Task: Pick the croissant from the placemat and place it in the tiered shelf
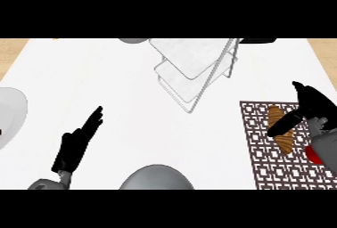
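Croissant (281, 131) lies lengthwise on the patterned placemat (276, 169), upper part, at the counter's right. Right hand (309, 107) above it, fingers spread, thumb reaching down across the pastry's middle; not closed round it. Tiered shelf (194, 67) stands well apart, toward the far centre. Left hand (77, 144) rests open on the white counter (99, 80), fingers straight, lower left.
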